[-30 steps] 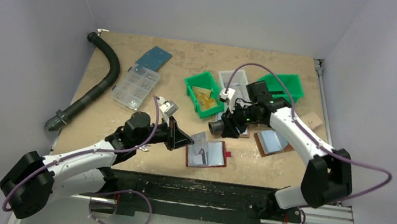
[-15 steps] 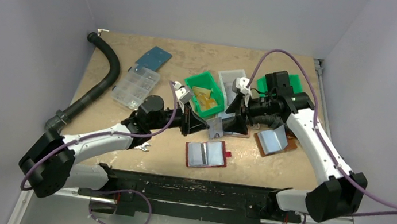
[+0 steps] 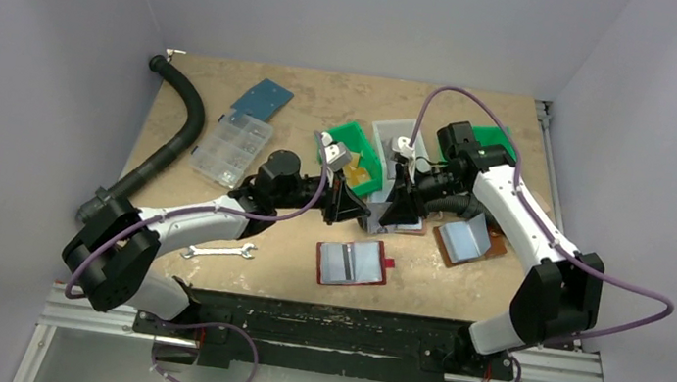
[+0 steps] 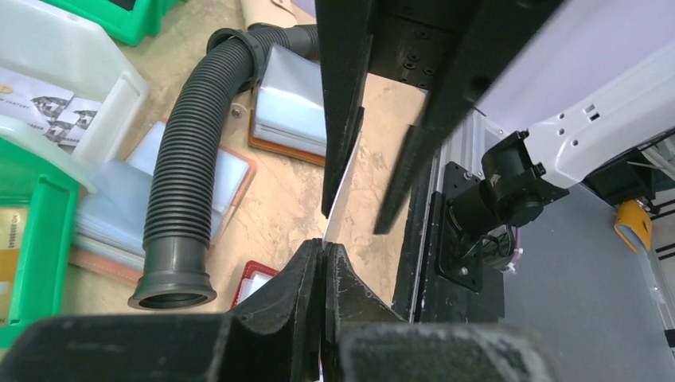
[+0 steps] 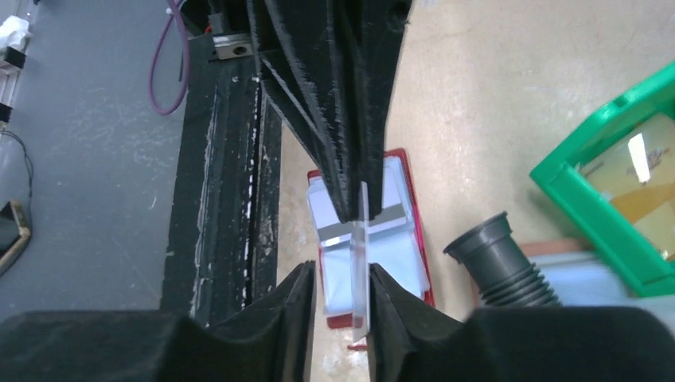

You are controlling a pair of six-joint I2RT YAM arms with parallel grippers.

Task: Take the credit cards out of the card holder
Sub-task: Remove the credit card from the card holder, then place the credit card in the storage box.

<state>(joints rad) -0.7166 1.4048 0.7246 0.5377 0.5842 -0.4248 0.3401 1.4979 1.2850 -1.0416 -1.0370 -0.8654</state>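
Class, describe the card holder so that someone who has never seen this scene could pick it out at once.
On the tan table, look near the middle of the front edge. The card holder lies open and flat there, pale pockets up. Unlike the brown folders behind it to the right, its border is dark red, with a bright red tab on one edge.

Count from the overhead view:
1 × card holder (image 3: 352,263), maroon, lying open, lower centre.
1 × credit card (image 5: 363,270) outside it, seen face-on at mid-frame. Cards in the pockets cannot be counted.
2 × brown folders (image 4: 119,191) (image 4: 290,99), right of centre.
2 × green bins (image 3: 354,134) (image 3: 500,138), upper centre and upper right.
1 × white bin (image 3: 383,136) between them.
2 × corrugated hoses (image 3: 184,121) (image 3: 456,205), a long one at left and a short one at centre.
1 × clear organiser box (image 3: 231,149).
1 × teal plate (image 3: 263,99).
1 × wrench (image 3: 220,252).
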